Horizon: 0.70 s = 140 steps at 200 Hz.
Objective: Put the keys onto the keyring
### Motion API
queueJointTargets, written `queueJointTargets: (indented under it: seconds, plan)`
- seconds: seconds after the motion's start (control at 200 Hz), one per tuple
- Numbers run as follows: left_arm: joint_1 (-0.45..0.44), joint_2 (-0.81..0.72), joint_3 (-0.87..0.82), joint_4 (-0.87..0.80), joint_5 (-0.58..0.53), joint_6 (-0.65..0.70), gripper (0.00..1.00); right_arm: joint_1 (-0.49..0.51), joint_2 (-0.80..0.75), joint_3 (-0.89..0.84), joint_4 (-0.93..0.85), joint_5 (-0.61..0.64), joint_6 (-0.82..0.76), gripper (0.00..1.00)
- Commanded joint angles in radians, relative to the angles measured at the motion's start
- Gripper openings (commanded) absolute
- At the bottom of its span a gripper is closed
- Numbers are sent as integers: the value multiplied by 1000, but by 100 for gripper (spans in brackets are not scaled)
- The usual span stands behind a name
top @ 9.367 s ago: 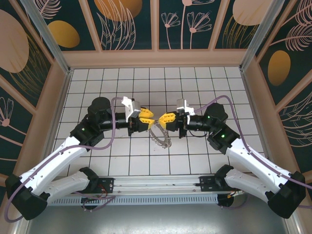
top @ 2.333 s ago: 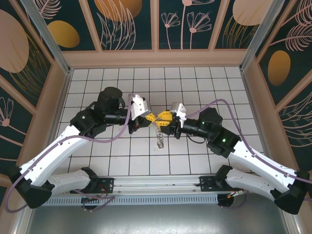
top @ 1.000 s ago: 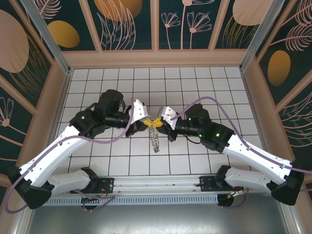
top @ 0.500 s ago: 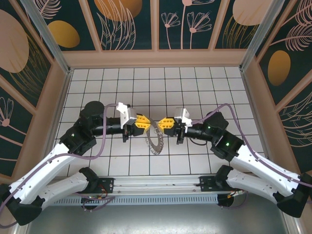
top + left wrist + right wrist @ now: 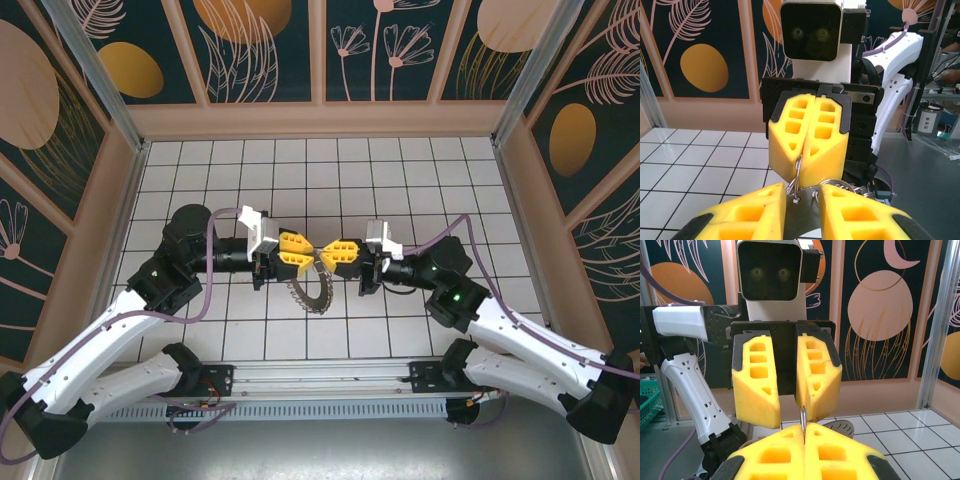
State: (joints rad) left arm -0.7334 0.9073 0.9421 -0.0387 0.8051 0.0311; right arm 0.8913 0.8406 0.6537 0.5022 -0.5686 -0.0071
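Heads up: your right gripper [image 5: 338, 252] is pinched tight, and in the left wrist view you can see it's clamped on a thin wire loop [image 5: 797, 172] of the keyring [image 5: 305, 298]. The ring's curved grey band hangs tilted just below the two grippers, above the tiled table [image 5: 400, 180]. Your left gripper [image 5: 297, 250] faces the right one nose to nose, its yellow fingers [image 5: 755, 210] apart with grey metal showing in the gap. I can't tell if they touch it, and I can't make out the key.
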Motion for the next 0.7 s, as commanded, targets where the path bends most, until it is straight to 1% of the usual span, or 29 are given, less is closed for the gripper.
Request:
queueJointTargets:
  seconds: [0.0,0.405,0.465,0.581,0.696]
  plan:
    - [-4,-3,2,39,27,-13,24,-5,-2,-7,126,-25,36,0]
    - [-4,26,0,83,65,-31,16,-5,21,-6,143,-47,42,0]
    - [-4,32,3,80,67,-31,12,-5,19,-6,143,-49,41,0]
    - [-4,35,6,76,70,-23,0,-5,19,-5,141,-53,38,0]
    - [-4,40,24,35,63,10,0,-5,23,-1,115,-46,25,0]
